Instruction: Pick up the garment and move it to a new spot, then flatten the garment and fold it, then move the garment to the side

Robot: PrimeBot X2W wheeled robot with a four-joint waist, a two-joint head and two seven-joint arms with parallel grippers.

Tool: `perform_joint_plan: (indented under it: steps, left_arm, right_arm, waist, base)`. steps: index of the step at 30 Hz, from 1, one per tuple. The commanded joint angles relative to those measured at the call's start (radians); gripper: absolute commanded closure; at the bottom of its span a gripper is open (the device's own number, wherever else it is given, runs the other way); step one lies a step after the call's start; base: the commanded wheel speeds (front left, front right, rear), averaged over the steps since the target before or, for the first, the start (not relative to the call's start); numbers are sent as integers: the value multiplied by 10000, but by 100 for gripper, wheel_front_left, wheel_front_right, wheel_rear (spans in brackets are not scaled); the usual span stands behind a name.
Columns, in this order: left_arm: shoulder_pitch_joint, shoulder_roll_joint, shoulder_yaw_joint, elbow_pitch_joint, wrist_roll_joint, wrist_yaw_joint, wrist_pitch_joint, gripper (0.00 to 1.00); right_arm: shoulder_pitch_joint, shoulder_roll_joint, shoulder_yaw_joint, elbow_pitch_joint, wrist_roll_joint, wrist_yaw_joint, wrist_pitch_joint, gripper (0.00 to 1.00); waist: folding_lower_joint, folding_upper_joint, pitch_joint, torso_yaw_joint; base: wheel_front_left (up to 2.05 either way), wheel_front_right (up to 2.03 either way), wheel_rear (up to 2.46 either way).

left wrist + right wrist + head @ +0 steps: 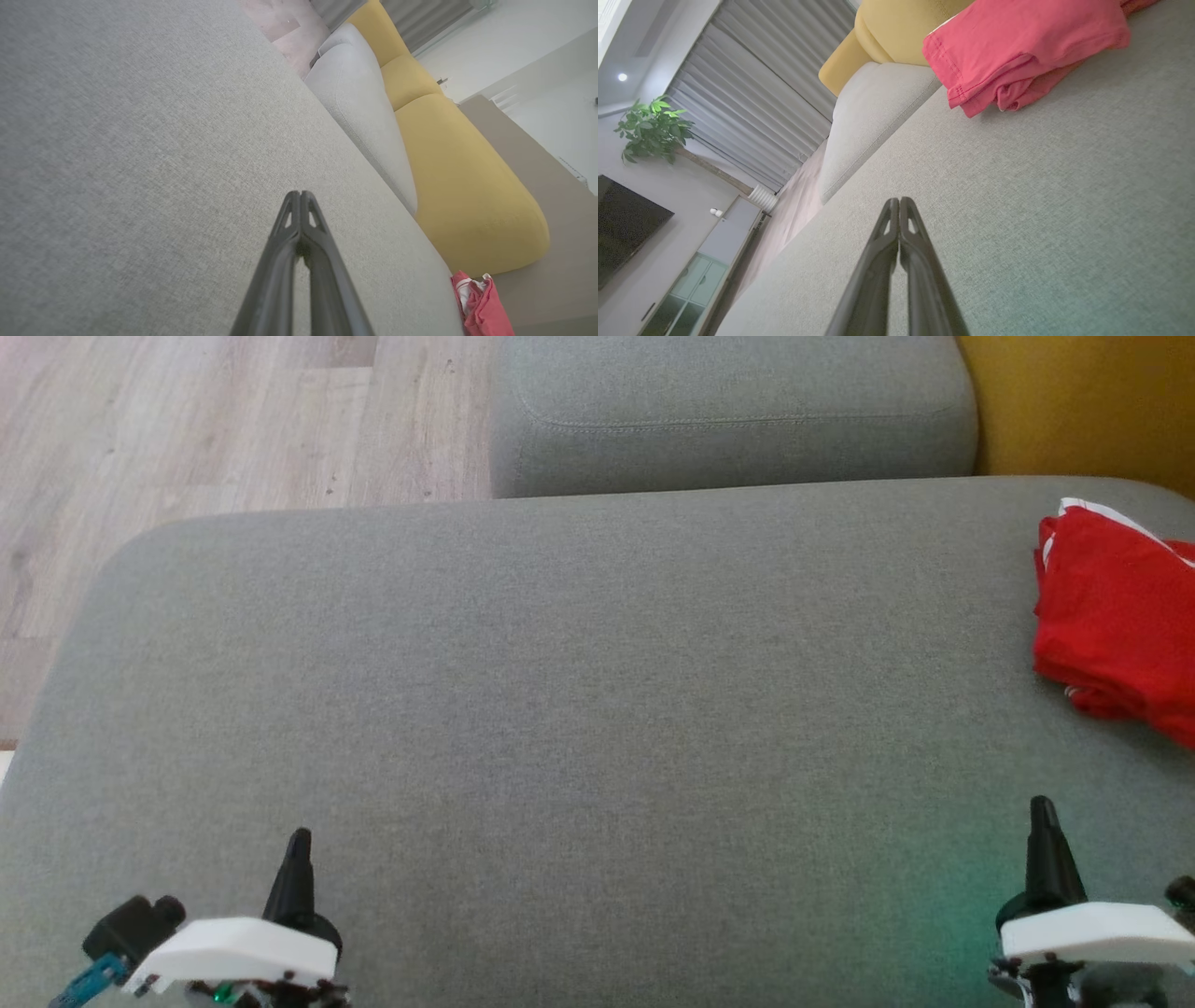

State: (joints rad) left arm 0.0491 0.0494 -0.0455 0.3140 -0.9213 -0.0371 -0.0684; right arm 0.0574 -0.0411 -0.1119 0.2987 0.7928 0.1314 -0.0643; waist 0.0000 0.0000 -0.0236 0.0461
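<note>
Over on the far right of the grey sofa seat (560,709) sits the red garment (1116,616), bunched into a loose, layered bundle with a bit of white trim showing. Part of it runs off the head view's edge, so I can't tell how close it is to the seat's side.

Both sets of fingers are down at the near edge, well apart from the cloth. The left fingers (295,877) are pressed fully together with nothing in them, and so are the right fingers (1047,849).

Stuff I'd worry about:

- If the fingers go in closed like this, they'll just shove the bundle along instead of gripping it. It could slide off the right side.
- It's several loose layers. Pinching only the top one probably means the rest trails or unrolls mid-lift, and it lands in a worse heap.
- The seat is soft fabric. Push too deep and the fingers may nip the upholstery along with the garment.
- It's a long reach for the left arm, so a two-handed flatten might start lopsided.
</note>
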Motion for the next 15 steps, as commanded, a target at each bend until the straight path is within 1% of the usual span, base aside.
perform_joint_plan:
  steps: [1,15]
  left_arm:
    - [-674,25,341,-383,-284,-101,76,100]
    - [-885,21,636,-453,-1828,-297,485,100]
  right_arm:
    - [-499,-56,41,-375,344,-3,61,100]
    - [-769,-64,26,-414,2176,-4,463,100]
  waist:
    - [0,0,7,-10]
    - [0,0,68,-116]
  base:
    - [0,0,0]
    - [0,0,0]
